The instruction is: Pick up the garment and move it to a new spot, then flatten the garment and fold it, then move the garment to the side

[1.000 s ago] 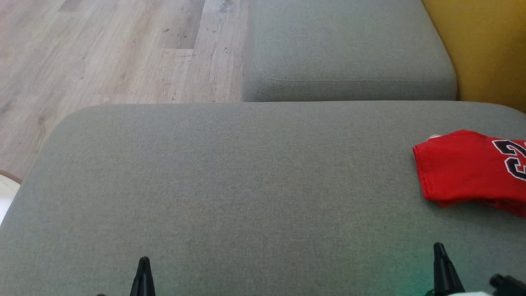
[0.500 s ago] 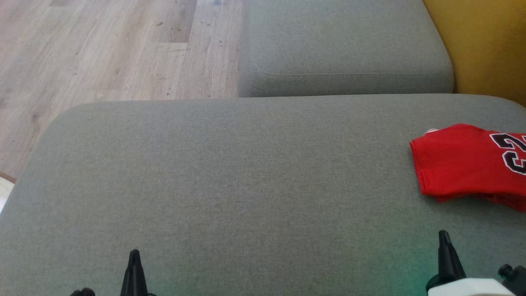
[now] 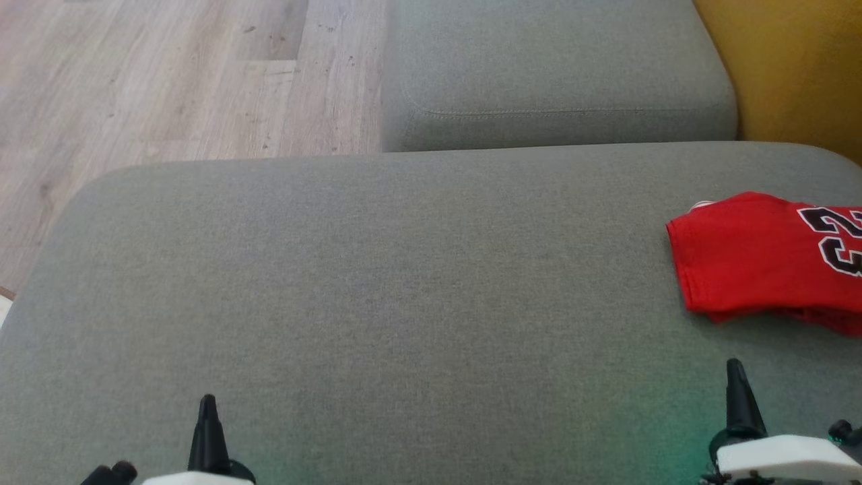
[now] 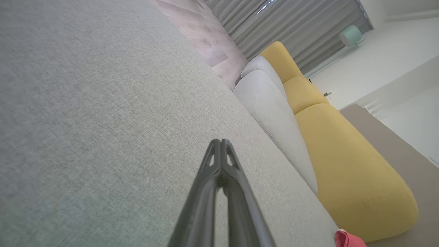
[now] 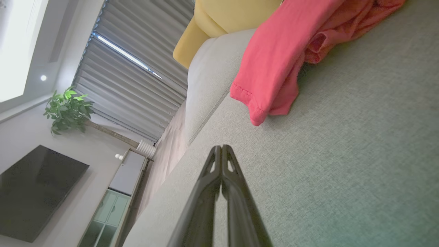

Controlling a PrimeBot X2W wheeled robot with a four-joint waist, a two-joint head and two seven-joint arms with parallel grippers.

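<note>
At right edge of gray cushion point(image 3: 404, 283): folded red garment point(image 3: 747, 259), long axis left-right, hemmed end facing robot's left | head view shows its black number point(image 3: 838, 239), right wrist view its stacked layers | left tool point(image 3: 207, 404), right tool point(image 3: 735, 367): fingers together, empty

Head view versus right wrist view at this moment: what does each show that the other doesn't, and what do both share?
Head view's own: the black printed number, the shut left gripper. Right wrist view's own: a potted plant, a dark TV screen, grey curtains. Shared: the red jersey lying on the grey sofa cushion, the yellow sofa back, the shut right gripper.
</note>
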